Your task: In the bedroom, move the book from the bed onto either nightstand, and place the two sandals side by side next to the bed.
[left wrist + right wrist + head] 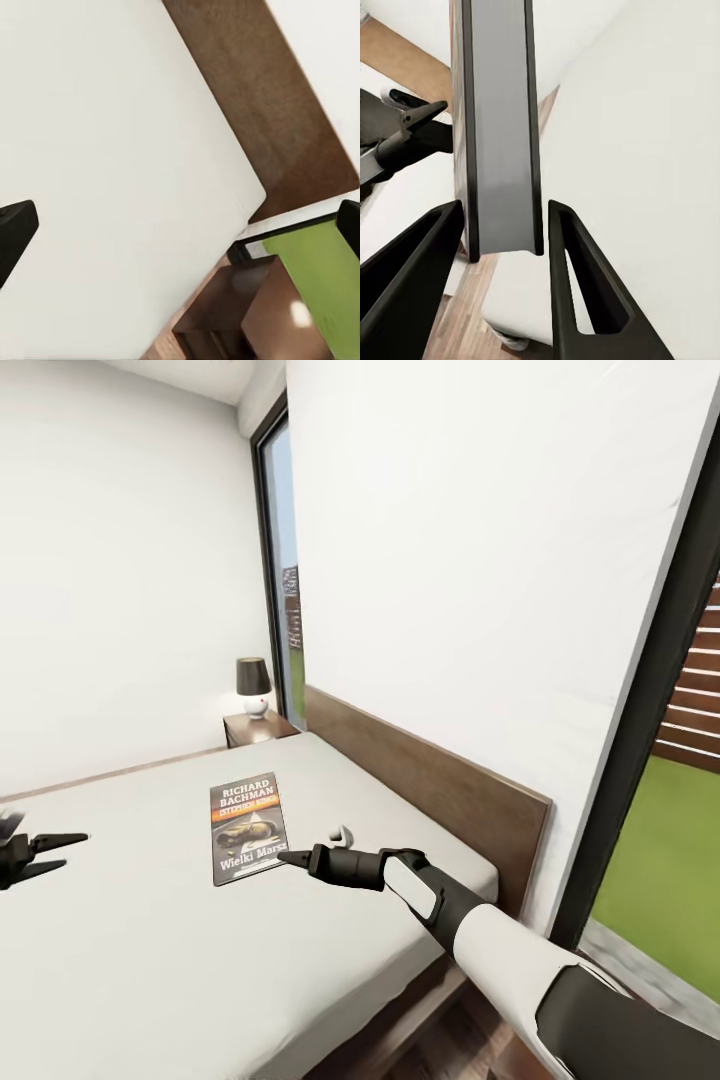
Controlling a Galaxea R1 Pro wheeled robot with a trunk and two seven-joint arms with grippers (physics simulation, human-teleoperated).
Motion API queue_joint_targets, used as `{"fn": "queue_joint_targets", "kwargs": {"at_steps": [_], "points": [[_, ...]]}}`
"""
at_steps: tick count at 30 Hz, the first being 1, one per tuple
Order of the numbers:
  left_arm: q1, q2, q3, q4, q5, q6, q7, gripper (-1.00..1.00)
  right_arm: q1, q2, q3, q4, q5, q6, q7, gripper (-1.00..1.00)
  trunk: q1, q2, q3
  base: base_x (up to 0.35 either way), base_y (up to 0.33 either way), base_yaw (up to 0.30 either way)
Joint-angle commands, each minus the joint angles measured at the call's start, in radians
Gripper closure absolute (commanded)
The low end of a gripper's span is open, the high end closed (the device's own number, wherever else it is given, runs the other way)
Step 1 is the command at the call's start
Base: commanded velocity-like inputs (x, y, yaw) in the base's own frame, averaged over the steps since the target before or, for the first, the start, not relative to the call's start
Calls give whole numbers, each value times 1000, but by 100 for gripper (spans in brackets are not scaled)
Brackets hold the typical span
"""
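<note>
A: Where's the book [248,830]?

B: Held up above the bed [150,950] in the R gripper, cover facing the head cam. Title partly covered at the lower corner by the R gripper [283,856].

A: R fingers?

B: Head view shows just a dark tip at the book's edge, can't read a gap there. In the wrist view the fingers [585,300] stand apart w/ the book's edge [499,127] between them, seen end-on, pinched.

A: L gripper [70,852]?

B: Over the mattress at the frame edge, arm cut off. Fingers apart, well away from the book. Its wrist cam catches only finger bits [15,232] at the borders, plus mattress, headboard, and a brown cabinet top [281,315] blurred w/ glare.

A: Nightstand [258,728]?

B: Far side of the bed by the window [285,570], lamp [254,687] on it. Mostly hidden behind the mattress.
</note>
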Motion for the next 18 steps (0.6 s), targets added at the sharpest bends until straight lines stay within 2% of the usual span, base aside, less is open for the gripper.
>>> {"fn": "queue_joint_targets", "kwargs": {"at_steps": [1,8,18], "points": [[1,0,9,0,-10,7,-4,-100,-2,0,2,1,-13,6,2,100,0,-1,-1,0,0,190],[14,-1,8,0,-10,-27,-6,-100,-2,0,2,3,-13,6,2,100,0,-1,-1,0,0,190],[79,-44,9,0,-10,-88,-4,-100,-2,0,2,5,-13,6,0,100,0,-1,-1,0,0,187]]}}
